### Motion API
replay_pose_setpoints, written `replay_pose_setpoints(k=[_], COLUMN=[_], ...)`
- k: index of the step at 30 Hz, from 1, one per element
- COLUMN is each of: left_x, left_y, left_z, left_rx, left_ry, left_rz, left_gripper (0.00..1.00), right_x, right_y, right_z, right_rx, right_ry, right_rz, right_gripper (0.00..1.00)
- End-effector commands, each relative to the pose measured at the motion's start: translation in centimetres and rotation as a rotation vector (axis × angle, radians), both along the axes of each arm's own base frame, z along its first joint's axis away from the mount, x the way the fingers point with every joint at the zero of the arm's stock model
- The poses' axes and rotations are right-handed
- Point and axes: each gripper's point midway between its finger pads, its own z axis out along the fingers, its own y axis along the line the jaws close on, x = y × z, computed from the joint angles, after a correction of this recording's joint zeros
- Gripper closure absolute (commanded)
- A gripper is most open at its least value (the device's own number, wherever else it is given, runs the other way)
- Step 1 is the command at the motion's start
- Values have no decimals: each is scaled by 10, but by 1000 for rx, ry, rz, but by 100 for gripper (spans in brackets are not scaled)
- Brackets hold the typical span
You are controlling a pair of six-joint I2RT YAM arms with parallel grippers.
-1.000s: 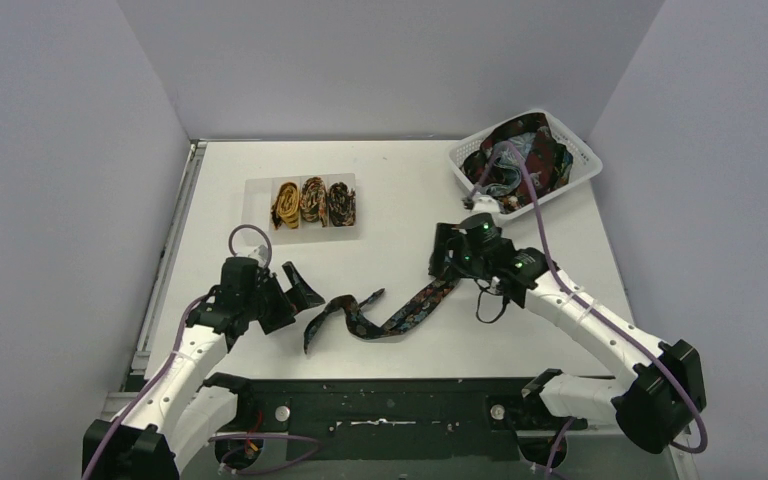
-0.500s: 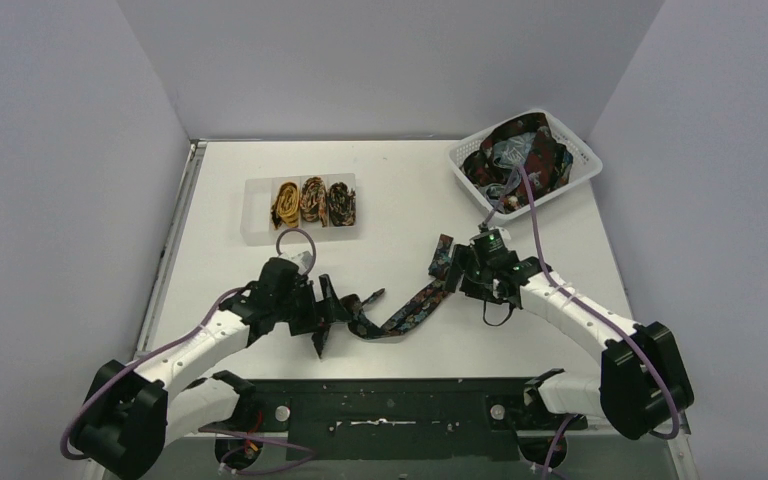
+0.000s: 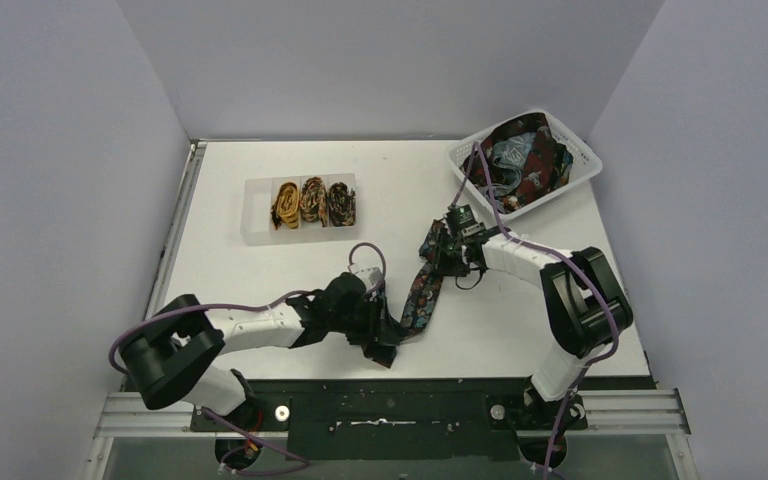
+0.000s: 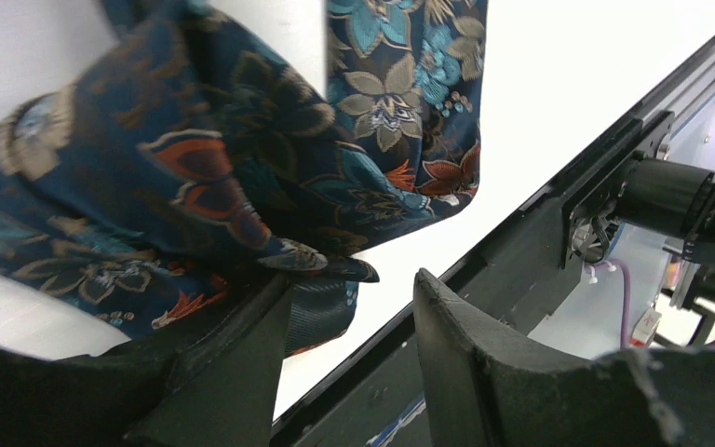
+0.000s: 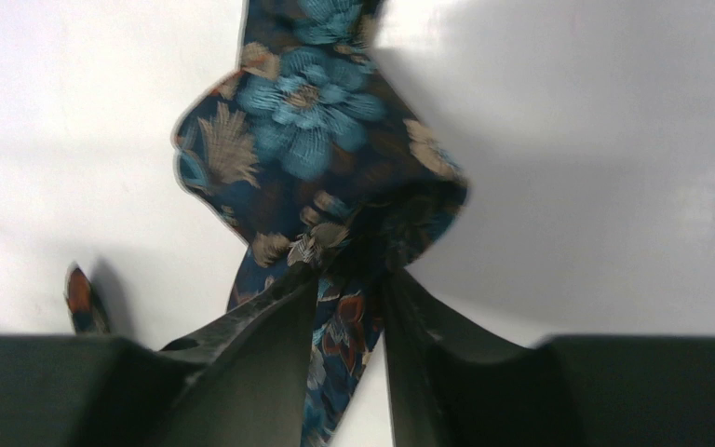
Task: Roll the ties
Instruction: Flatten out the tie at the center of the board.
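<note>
Toward the upper left of the overhead view, a clear tray [image 3: 255, 225] sits on the white table [image 3: 230, 270] with three rolled ties [image 3: 312, 200] side by side in it, one mustard and two darker brown prints. Below it, the left arm reaches from the lower left corner across to the bottom centre, a purple cable [image 3: 250, 308] running along it. The left gripper [image 3: 385, 340] is down at the near end of a dark tie [image 3: 418, 300], close to the table's front edge.

From the left wrist, the left gripper [image 4: 354, 279] has its jaws partly apart. The dark tie [image 4: 242, 168], navy with teal, tan and rust flowers, lies folded over one finger [image 4: 233, 363]. The other finger [image 4: 484, 372] stands clear of the cloth, with white table showing in the gap, so nothing is pinched.

At the centre of the overhead view the tie runs as a flat strip from that gripper up and to the right, ending at the right gripper [image 3: 438, 255].

From the right wrist, the right gripper [image 5: 352, 272] has its jaws drawn narrow, and the dark tie [image 5: 307, 121] lies between them, not yet gripped. A blue flower in the tie's print shows just beyond the tips.

Farther right, in the upper right corner of the table, a white basket [image 3: 560, 192] holds a loose heap of ties [image 3: 520, 165], dark, red and pale blue.
</note>
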Motion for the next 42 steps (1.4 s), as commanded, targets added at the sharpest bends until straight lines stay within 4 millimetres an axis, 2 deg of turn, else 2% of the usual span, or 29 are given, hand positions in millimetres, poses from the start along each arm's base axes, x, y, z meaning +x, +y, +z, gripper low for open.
replay_pose_setpoints(k=[1, 2, 6, 8, 10, 11, 14, 16, 18, 20, 21, 23, 25, 26, 27, 30, 33, 35, 39, 42], left_x=[10, 7, -21, -27, -29, -28, -18, -12, -4, 6, 13, 27, 42, 48, 53, 62, 66, 63, 61, 60], left_y=[-62, -78, -129, -138, -132, -126, -93, -69, -46, -21, -7, 25, 56, 72, 86, 118, 133, 132, 133, 135], left_z=[39, 50, 66, 68, 70, 72, 71, 76, 86, 101, 98, 105, 105, 104, 103, 98, 93, 91, 87, 83], left_rx=[-192, -257, -360, -339, -325, -323, -242, -207, -198, -191, -153, -113, -64, -36, -16, 23, 35, 28, 47, 60], left_ry=[-91, -104, -103, -133, -148, -152, -193, -214, -237, -267, -265, -284, -289, -290, -288, -264, -248, -229, -210, -201], left_rz=[-23, -53, -213, -221, -201, -186, -96, -42, -2, 46, 77, 160, 254, 304, 350, 444, 490, 479, 477, 479], left_gripper=[52, 52, 50, 47, 33, 29, 17, 14, 11, 9, 9, 8, 6, 5, 4, 3, 3, 3, 3, 3], right_x=[37, 41, 40, 38, 44, 50, 60, 60, 51, 31, 19, -11, -47, -56, -72, -97, -113, -117, -114, -109], right_y=[15, 21, 65, 73, 64, 54, 23, 1, -17, -23, -22, -13, 3, 12, 15, 25, 36, 40, 51, 61], right_z=[18, 21, 39, 43, 51, 58, 89, 110, 122, 122, 118, 107, 93, 94, 82, 66, 46, 36, 30, 27], right_rx=[-63, -75, -62, -114, -185, -206, -178, -144, -112, -69, -40, 66, 197, 239, 246, 230, 220, 201, 203, 202], right_ry=[-91, -109, -164, -179, -202, -217, -253, -281, -293, -258, -232, -171, -103, -100, -70, -39, 7, 29, 46, 35], right_rz=[145, 206, 507, 577, 532, 489, 331, 232, 168, 133, 121, 98, 82, 70, 48, -8, -7, 4, 9, 17], right_gripper=[81, 83, 82, 79, 71, 69, 49, 34, 27, 21, 20, 18, 16, 15, 14, 11, 9, 8, 8, 11])
